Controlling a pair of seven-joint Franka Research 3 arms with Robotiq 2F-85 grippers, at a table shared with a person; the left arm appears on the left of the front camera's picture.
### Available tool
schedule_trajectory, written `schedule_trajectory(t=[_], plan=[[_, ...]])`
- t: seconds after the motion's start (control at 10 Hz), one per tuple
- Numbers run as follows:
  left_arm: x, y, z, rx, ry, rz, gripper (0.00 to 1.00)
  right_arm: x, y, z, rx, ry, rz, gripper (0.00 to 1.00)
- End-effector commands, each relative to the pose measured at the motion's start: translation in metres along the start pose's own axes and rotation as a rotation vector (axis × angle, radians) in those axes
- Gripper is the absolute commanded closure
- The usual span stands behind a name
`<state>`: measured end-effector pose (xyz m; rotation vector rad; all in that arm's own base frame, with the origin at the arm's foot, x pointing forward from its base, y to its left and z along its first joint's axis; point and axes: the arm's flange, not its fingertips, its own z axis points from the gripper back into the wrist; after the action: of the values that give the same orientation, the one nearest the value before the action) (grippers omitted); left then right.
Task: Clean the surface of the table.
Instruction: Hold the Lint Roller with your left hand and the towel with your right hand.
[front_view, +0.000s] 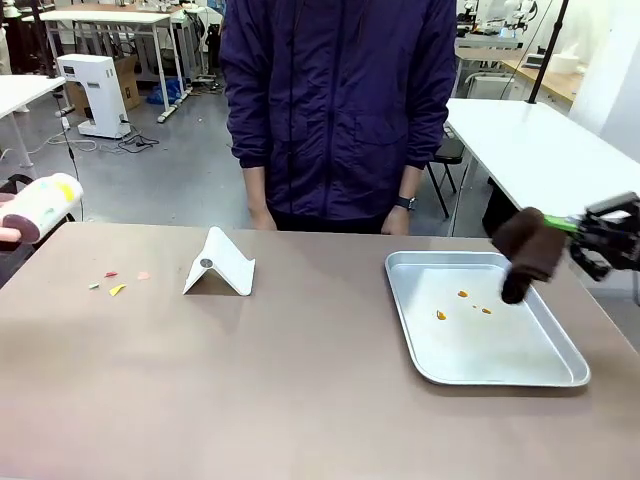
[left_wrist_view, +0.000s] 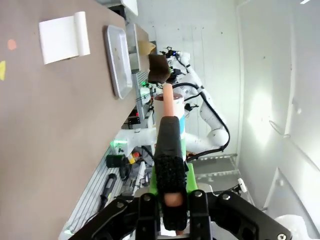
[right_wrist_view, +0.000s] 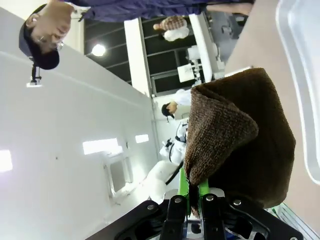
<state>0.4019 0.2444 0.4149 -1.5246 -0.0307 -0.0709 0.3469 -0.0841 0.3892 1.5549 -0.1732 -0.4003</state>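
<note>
The left tool (left_wrist_view: 172, 172) is clamped shut on the pink handle of a white cylindrical roller (front_view: 45, 205). Beside it the big brownish-tan desk (front_view: 300, 390) spreads across to the right tool (front_view: 572, 227), small coloured scraps (front_view: 117, 288) lying nearest the left one. The right tool pinches a brown knitted cloth (front_view: 527, 250), which hangs over the silver metal tray (front_view: 520, 348) below.

No lettering is legible anywhere; the yellow mark on the white roller (front_view: 45, 205) seems too blurred.
</note>
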Motion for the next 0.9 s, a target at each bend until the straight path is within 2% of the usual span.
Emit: schedule_trajectory(t=[0.0,0.2,0.3,0.5,0.6,0.8], plan=[[-0.011,-0.002,0.032,-0.001,-0.026,0.012,1.0,-0.029,-0.018,0.033,0.027,0.073,0.014,1.0],[-0.035,0.01,0.042,-0.054,-0.123,0.076,1.0,-0.028,-0.022,0.078,0.028,0.117,-0.063,1.0],[-0.043,0.021,0.048,-0.066,-0.163,0.097,1.0,-0.029,-0.025,0.088,0.037,0.109,-0.056,1.0],[-0.042,0.036,0.047,-0.069,-0.199,0.101,1.0,-0.024,-0.032,0.078,-0.009,0.106,0.006,1.0],[-0.048,0.032,0.042,-0.036,-0.148,0.087,1.0,-0.035,-0.03,0.083,0.026,0.087,-0.08,1.0],[-0.048,0.032,0.042,-0.036,-0.148,0.087,1.0,-0.035,-0.03,0.083,0.026,0.087,-0.08,1.0]])
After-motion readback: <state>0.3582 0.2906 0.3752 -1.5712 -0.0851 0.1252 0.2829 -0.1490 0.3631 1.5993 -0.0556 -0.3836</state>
